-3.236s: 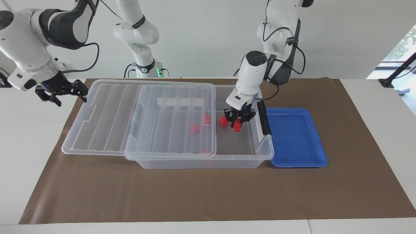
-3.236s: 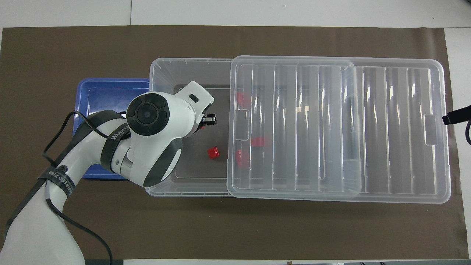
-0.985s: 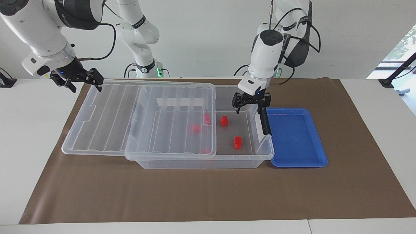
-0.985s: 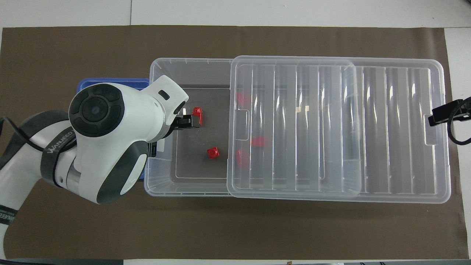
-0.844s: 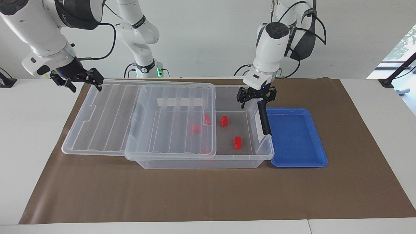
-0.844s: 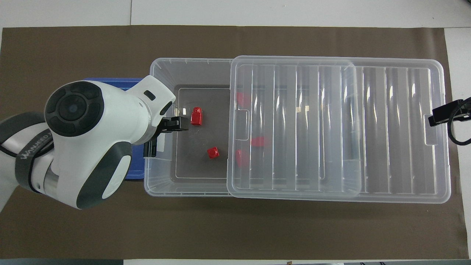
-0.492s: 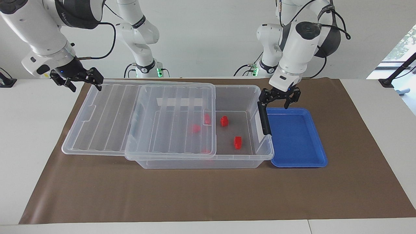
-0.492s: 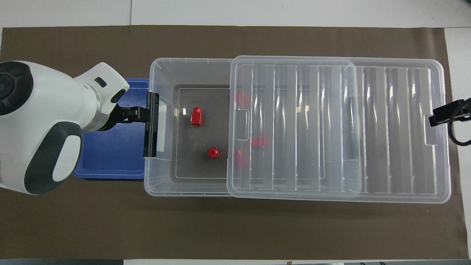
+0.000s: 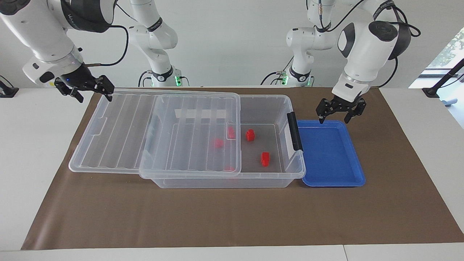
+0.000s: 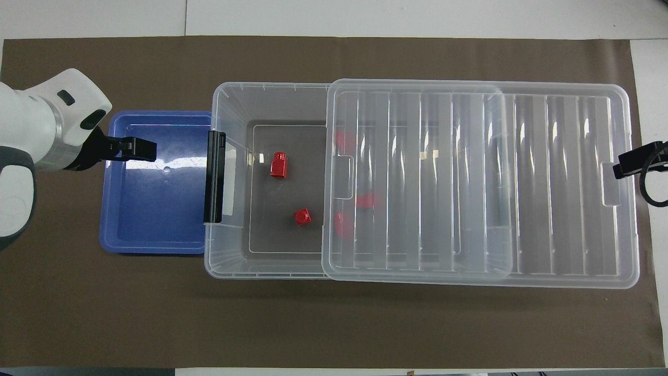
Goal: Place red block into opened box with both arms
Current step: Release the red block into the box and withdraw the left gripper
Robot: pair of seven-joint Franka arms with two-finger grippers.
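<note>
Clear box (image 9: 290, 170), lid (image 9: 119, 134) slid half off, held 2 uncovered red blocks, task's red block (image 9: 265, 158) at its 5 o'clock in facing view; blue tray (image 9: 357, 170) bare; L gripper (image 9: 340, 111) wide over tray, R gripper (image 9: 92, 88) spread by lid end, both w/ nothing.

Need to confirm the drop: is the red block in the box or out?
In. The red block lies on the floor of the box, in the part that the slid-back lid leaves uncovered; no claw touches it.
</note>
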